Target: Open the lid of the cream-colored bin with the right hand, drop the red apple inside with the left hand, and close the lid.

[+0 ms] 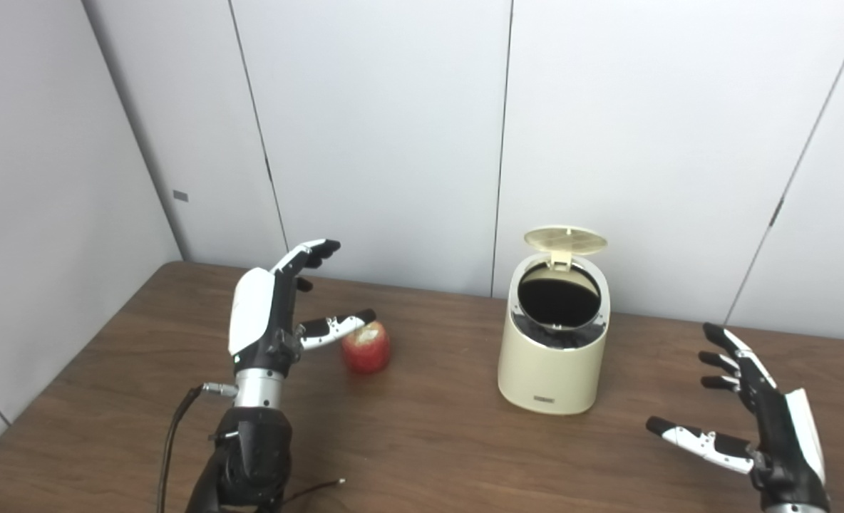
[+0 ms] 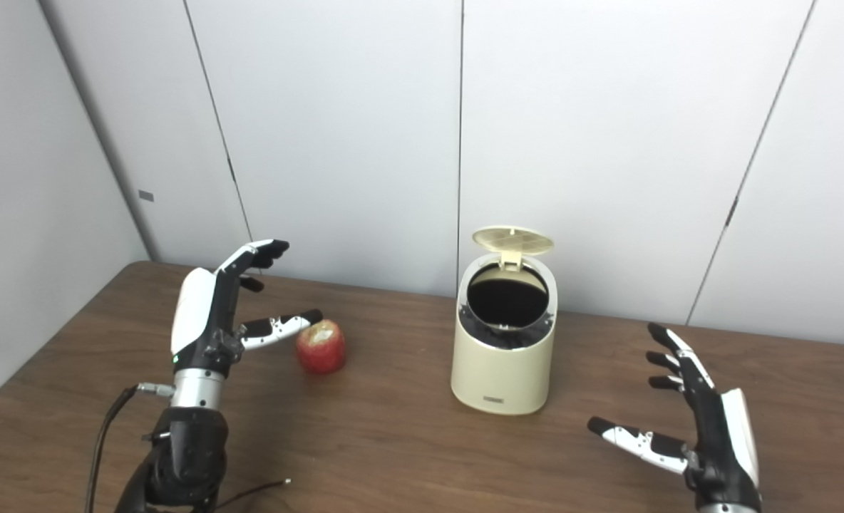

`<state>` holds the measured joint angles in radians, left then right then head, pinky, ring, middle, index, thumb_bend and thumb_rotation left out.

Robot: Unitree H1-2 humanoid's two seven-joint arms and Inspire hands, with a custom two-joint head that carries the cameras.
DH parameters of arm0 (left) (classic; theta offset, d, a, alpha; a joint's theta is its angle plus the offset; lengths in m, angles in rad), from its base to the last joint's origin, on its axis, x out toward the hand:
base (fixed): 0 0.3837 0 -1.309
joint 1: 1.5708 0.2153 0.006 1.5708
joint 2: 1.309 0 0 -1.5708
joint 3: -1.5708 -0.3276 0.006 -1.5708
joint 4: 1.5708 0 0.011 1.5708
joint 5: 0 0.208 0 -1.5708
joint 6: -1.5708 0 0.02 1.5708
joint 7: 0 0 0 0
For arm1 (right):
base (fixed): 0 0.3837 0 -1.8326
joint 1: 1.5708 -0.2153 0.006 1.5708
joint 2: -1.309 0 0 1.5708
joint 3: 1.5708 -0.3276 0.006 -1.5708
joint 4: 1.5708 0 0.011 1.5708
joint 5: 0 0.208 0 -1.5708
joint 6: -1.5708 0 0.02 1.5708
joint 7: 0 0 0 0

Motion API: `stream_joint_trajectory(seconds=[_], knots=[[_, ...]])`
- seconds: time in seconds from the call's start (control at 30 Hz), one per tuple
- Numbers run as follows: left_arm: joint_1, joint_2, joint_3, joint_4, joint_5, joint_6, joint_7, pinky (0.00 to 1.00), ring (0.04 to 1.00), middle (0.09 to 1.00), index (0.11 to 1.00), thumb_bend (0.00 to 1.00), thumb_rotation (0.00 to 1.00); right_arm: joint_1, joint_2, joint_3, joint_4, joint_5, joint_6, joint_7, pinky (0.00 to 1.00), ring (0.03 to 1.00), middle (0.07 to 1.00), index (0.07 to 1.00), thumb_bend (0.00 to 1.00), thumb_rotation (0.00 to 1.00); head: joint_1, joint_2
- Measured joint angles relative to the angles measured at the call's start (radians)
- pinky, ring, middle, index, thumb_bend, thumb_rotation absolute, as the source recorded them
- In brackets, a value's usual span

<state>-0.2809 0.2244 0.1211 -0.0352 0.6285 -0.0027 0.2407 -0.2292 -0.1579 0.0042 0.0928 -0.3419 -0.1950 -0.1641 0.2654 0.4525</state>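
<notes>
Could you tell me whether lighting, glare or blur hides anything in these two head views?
Left eye view: even, soft light, faint shadows on the table; the bin interior reads plain black, contents untellable. Right eye view: same; the apple shows a pale patch on top, glare or flesh, unclear. Both hands, left hand and right hand, are sharp.

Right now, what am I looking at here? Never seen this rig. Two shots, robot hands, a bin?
Both pictures come from two cameras side by side on a humanoid robot's head, so they show one scene from slightly different spots. Its two arms enter from the bottom edge. On the brown table sit a red apple and a cream-colored bin whose lid stands flipped up. The left hand is beside the apple, fingers apart, holding nothing. The right hand waits open, right of the bin.
</notes>
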Motion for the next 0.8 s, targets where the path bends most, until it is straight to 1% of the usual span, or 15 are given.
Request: stream_joint_trajectory(seconds=[0.1,0.13,0.27,0.3,0.37,0.43,0.53,0.63,0.8], knots=[[-0.006,0.024,-0.013,0.029,0.019,0.027,0.0,0.67,0.802,0.817,0.802,0.89,0.24,0.0,0.0,0.001,-0.007,0.0,0.004,0.003,0.64,0.775,0.862,0.842,0.7,0.13,0.0,0.002],[-0.009,0.03,-0.016,0.04,0.028,0.038,-0.003,0.7,0.826,0.836,0.826,0.9,0.28,0.001,0.001,0.001,-0.014,-0.002,0.006,0.004,0.63,0.773,0.863,0.843,0.7,0.12,-0.002,0.002],[-0.01,0.043,-0.041,0.07,0.032,0.087,-0.024,0.74,0.862,0.85,0.847,0.93,0.32,0.002,0.003,0.002,-0.034,-0.009,0.013,0.005,0.63,0.775,0.865,0.845,0.69,0.13,-0.003,0.005],[-0.01,0.044,-0.048,0.073,0.032,0.097,-0.026,0.76,0.875,0.852,0.852,0.94,0.34,0.002,0.004,0.002,-0.034,-0.011,0.015,0.005,0.63,0.776,0.867,0.851,0.67,0.13,-0.005,0.006],[-0.014,0.045,-0.059,0.079,0.031,0.118,-0.045,0.79,0.904,0.862,0.86,0.96,0.37,0.003,0.007,0.001,-0.035,-0.01,0.024,0.006,0.64,0.777,0.865,0.865,0.64,0.16,-0.006,0.008],[-0.019,0.045,-0.072,0.098,0.03,0.138,-0.056,0.8,0.914,0.86,0.864,0.98,0.39,0.007,0.012,0.0,-0.04,-0.006,0.032,0.006,0.65,0.785,0.868,0.877,0.62,0.16,-0.006,0.008],[-0.02,0.045,-0.087,0.126,0.027,0.158,-0.065,0.79,0.916,0.858,0.867,0.98,0.41,0.015,0.018,0.0,-0.056,0.003,0.035,0.008,0.66,0.788,0.868,0.882,0.61,0.17,-0.014,0.012],[-0.02,0.046,-0.101,0.15,0.028,0.159,-0.062,0.79,0.915,0.854,0.869,0.99,0.44,0.018,0.018,-0.002,-0.056,0.005,0.037,0.009,0.67,0.787,0.869,0.883,0.6,0.19,-0.014,0.014],[-0.021,0.047,-0.131,0.24,0.029,0.154,-0.045,0.79,0.897,0.84,0.865,0.97,0.43,0.019,0.018,-0.002,-0.064,0.002,0.053,0.009,0.67,0.791,0.869,0.876,0.58,0.23,-0.014,0.014]])
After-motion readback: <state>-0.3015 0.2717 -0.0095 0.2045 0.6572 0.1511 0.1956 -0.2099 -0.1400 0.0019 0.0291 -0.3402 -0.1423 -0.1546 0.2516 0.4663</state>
